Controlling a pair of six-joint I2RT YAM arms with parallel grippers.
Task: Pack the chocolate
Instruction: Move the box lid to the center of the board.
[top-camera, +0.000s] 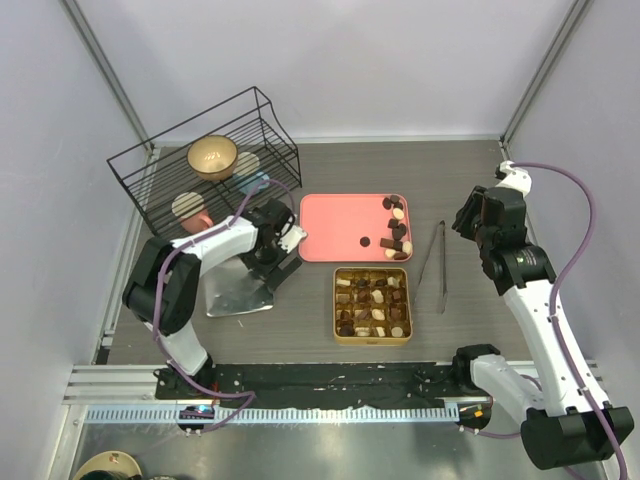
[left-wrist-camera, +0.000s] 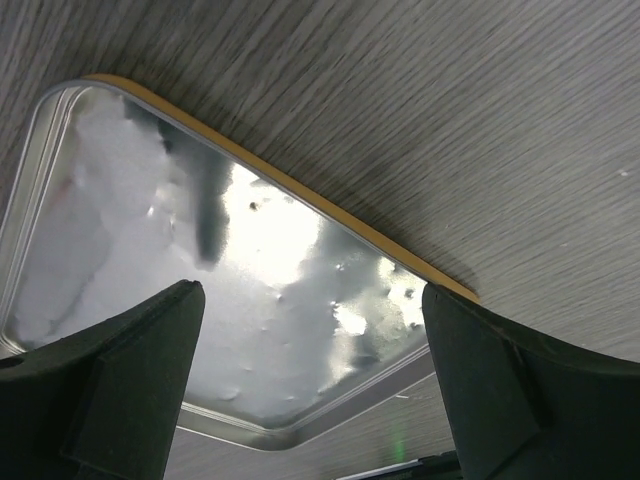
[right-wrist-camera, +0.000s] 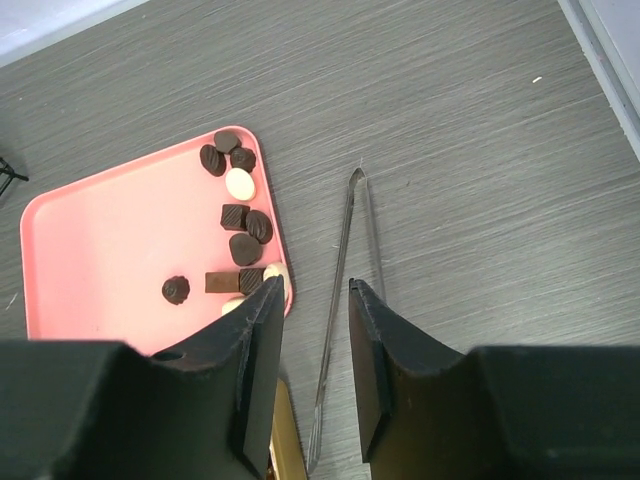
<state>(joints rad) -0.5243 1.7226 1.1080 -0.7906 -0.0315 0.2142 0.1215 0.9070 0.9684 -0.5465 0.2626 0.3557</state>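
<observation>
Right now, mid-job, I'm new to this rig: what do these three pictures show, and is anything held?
These are two robot arms bolted at the table's near edge. The wide picture comes from a fixed camera above and behind them. The other two come from a camera on each wrist, so the dark shapes at the bottom are that arm's own fingers. On the table lie a pink tray with loose chocolate along its right side, a gridded gold tin with pieces in it, metal tongs, a silver lid, and a wire rack holding a bowl. The left end effector hangs wide open over the lid. The right end effector, jaws partly open, looks down on the tongs and tray. Neither holds anything.
</observation>
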